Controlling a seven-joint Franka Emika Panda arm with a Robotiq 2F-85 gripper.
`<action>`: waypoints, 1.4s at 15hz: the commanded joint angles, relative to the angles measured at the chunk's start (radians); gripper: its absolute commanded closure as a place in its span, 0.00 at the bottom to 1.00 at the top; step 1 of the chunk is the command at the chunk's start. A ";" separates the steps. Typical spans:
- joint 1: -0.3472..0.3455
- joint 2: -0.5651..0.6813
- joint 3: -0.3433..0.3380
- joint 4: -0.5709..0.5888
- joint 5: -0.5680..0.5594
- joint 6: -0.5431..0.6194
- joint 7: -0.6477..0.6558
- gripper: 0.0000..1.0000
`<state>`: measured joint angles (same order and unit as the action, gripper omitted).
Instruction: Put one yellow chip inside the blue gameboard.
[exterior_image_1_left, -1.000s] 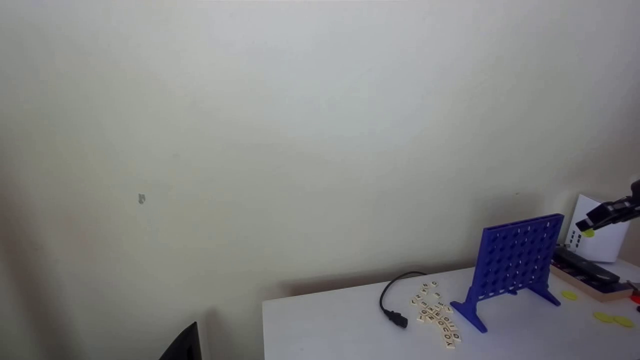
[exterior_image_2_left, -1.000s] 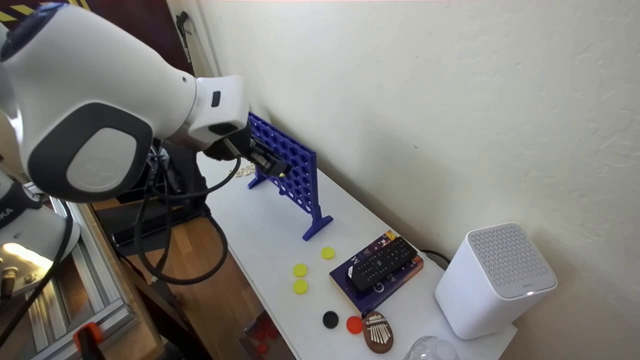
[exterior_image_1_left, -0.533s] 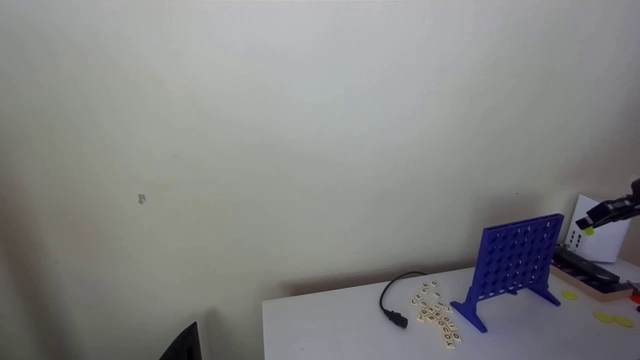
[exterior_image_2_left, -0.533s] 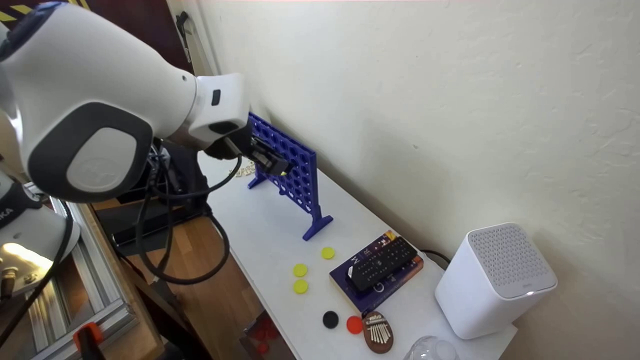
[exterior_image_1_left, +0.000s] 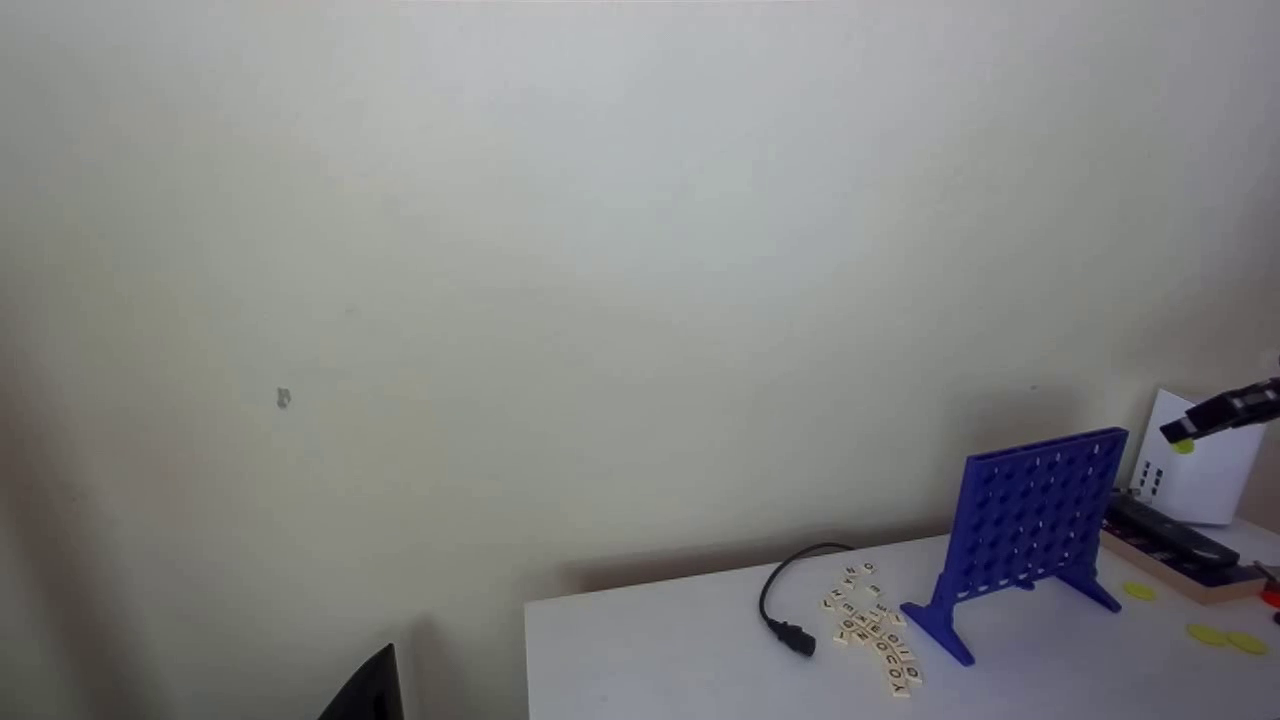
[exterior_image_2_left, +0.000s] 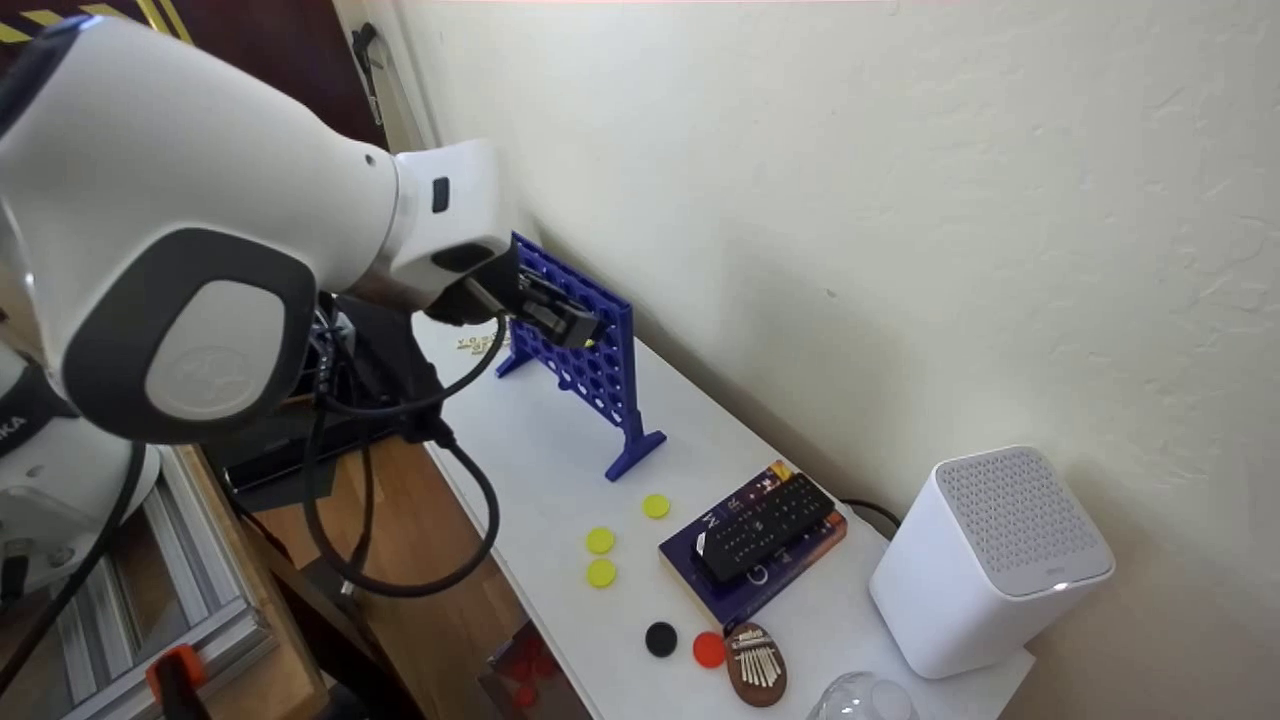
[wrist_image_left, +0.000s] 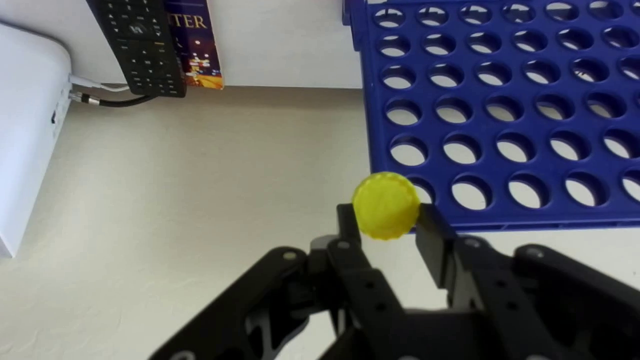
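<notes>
We see a pale wall (exterior_image_2_left: 900, 250) and, before it, a white table (exterior_image_1_left: 650, 660). In an exterior view, the white arm (exterior_image_2_left: 250, 110) reaches over this table.

On the table stands the blue gameboard (exterior_image_1_left: 1037, 515), upright on its spreading feet. It is a panel of deep blue plastic, pierced with rows of round holes. Its long side runs roughly parallel to the wall, and its short side rises up from the table. In the wrist view we find it turned over, with the top edge toward the bottom of that view.

The black gripper (wrist_image_left: 387, 220) slants downwards to its tips in both exterior views, and it is pinching one yellow chip (wrist_image_left: 386, 204) between its fingertips.

This chip is a flat, bright yellow disc with a finely notched rim. It is round, so we can name no single long axis; its flat face is turned toward the wrist camera, and about half of it stands out beyond the fingertips. It is in the air, outside the gameboard. In the wrist view it covers a part of a top corner of the panel, but in an exterior view we notice a gap between the two.

Three other yellow chips (exterior_image_2_left: 655, 506) lie flat on the table near the gameboard, two of them side by side.
</notes>
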<state>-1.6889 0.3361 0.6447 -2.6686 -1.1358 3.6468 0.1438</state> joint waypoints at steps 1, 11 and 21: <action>-0.043 0.065 0.009 0.038 -0.124 0.042 0.034 0.90; -0.050 0.108 0.011 0.067 -0.195 0.149 0.079 0.90; -0.031 0.165 0.014 0.094 -0.176 0.179 0.059 0.90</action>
<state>-1.7229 0.4572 0.6550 -2.6056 -1.2873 3.8080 0.1922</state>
